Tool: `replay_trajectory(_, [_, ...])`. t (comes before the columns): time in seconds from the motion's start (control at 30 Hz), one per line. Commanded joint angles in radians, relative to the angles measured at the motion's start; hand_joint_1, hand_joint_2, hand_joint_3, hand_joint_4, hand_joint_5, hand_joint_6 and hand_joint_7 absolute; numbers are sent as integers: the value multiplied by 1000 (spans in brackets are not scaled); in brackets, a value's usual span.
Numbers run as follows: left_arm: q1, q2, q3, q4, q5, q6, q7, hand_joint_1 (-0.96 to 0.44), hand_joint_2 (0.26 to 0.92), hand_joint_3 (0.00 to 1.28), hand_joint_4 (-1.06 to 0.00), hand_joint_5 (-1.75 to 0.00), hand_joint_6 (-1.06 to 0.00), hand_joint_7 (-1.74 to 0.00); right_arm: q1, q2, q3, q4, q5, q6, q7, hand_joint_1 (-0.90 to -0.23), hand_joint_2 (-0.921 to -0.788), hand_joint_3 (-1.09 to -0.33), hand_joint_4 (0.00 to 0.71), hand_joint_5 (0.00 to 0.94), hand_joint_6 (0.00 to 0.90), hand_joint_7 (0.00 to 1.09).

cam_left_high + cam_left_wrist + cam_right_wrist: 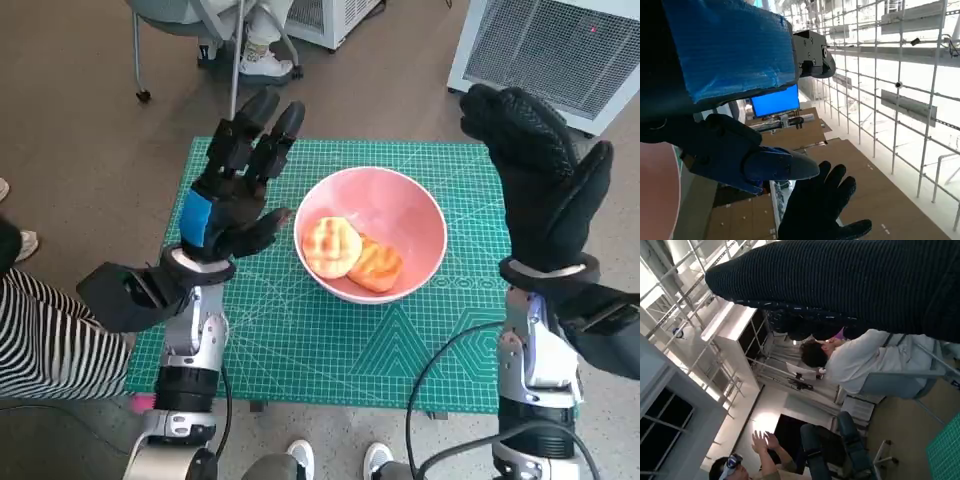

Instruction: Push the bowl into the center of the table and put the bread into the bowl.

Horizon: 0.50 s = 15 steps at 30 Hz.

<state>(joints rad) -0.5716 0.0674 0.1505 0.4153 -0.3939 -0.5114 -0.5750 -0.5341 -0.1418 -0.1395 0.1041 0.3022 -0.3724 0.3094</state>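
Bread (pixel 352 252) sits in the pink bowl (pixel 425 225) mid-counter (pixel 450 350), we see, between the raised left robot hand (pixel 235 190) and right robot hand (pixel 540 175), both seemingly released, fingers spread.

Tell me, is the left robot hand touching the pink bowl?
Apart. In the head view, green mat shows between the thumb tip of the left robot hand and the rim of the bowl; the hand is raised with its fingers spread.

Head view evenly lit, sharp, soft shadows under left hand (pixel 235 190) & bowl (pixel 371 233); wide-angle bend at edges. Wrist views: glare from windows beyond the hands, close hands dark, blurry
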Motion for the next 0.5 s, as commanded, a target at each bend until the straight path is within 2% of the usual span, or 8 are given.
replay_trajectory(0.03, [-17,3,-3,1,7,3,2,-602,921,312,-139,-9,-39,-380,28,-6,4,14,-23,-11,6,-644,-921,-641,165,0,107,411])
replay_trajectory(0.5, [-24,5,-9,1,9,10,-3,-593,921,318,-138,-6,-37,-383,37,-9,1,19,-25,-28,12,-649,-921,-645,168,2,98,405])
